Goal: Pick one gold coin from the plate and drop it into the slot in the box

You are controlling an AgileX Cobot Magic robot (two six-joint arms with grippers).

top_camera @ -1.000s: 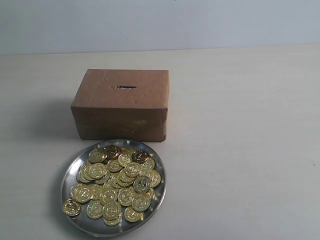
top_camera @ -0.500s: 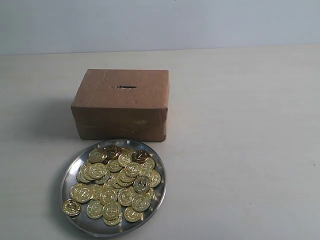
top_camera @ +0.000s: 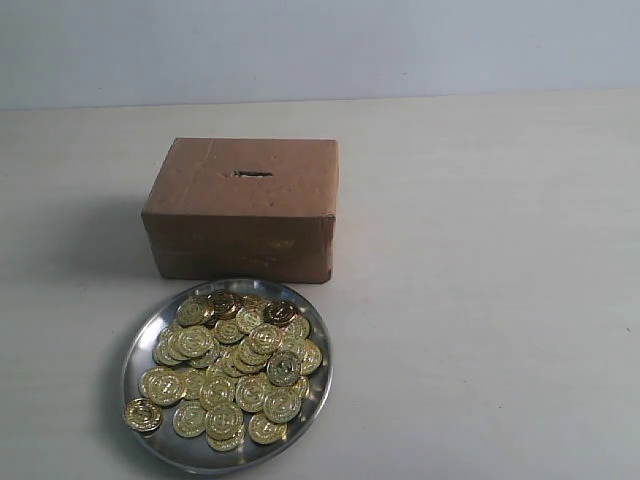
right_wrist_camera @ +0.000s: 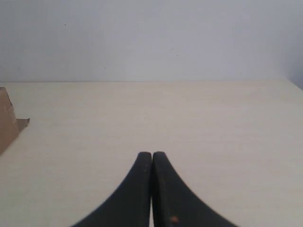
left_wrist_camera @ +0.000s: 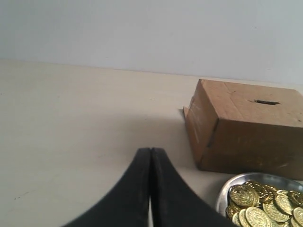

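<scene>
A round steel plate (top_camera: 140, 351) sits near the front of the table, heaped with several gold coins (top_camera: 232, 365). Right behind it stands the brown cardboard box (top_camera: 243, 208), its dark slot (top_camera: 252, 174) in the top face. No arm shows in the exterior view. In the left wrist view my left gripper (left_wrist_camera: 151, 151) is shut and empty over bare table, with the box (left_wrist_camera: 246, 127), its slot (left_wrist_camera: 266, 101) and the plate's rim (left_wrist_camera: 226, 189) with coins (left_wrist_camera: 258, 208) off to one side. My right gripper (right_wrist_camera: 152, 155) is shut and empty, a box corner (right_wrist_camera: 6, 124) at the picture's edge.
The pale table (top_camera: 480, 280) stretches wide to the right of the box and plate, with a plain light wall (top_camera: 320, 45) behind its far edge. One coin (top_camera: 142, 415) rests on the plate's front left rim.
</scene>
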